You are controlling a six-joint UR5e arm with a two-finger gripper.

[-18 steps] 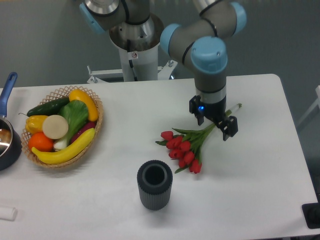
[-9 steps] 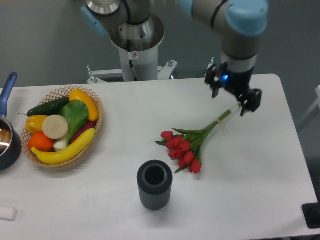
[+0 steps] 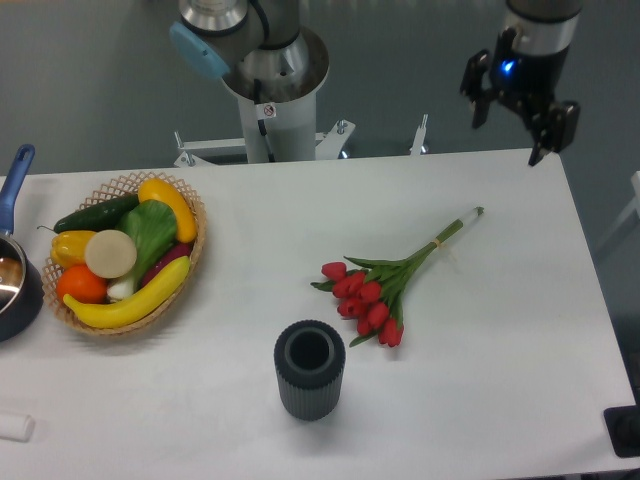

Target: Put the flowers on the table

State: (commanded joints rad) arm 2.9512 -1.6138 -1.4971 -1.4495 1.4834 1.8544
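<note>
**Flowers down, arm up and away**

Looking at where things sit: the flowers [image 3: 385,284] lie flat on the table [image 3: 520,330], a bit right of centre, and nothing is touching them. The gripper [image 3: 518,112] hangs high above the far right corner, well apart from the bunch, with its two fingers spread and nothing between them.

The relation that matters: the bunch lies down and to the left of the gripper in the picture, toward the camera side of the table. Its long axis runs diagonally, with the pale cut stem end pointing up and right toward the gripper's corner, and the red buds fanned out at the lower left end, near the dark ribbed vase [image 3: 310,369]. So the stem tip is the nearest part to the gripper, heads the farthest. Only one arm here, so no question of which is closer.

Looks-wise: a cluster of red tulip buds, green leaves splaying out around them, stems gathered tight into a slim pale green bundle with what seems like a tie partway along. Resting cleanly, not hanging off any edge.

My read is the placing is basically done, since the bunch is on the tabletop and released. Anything left is just the arm parking itself.
</note>
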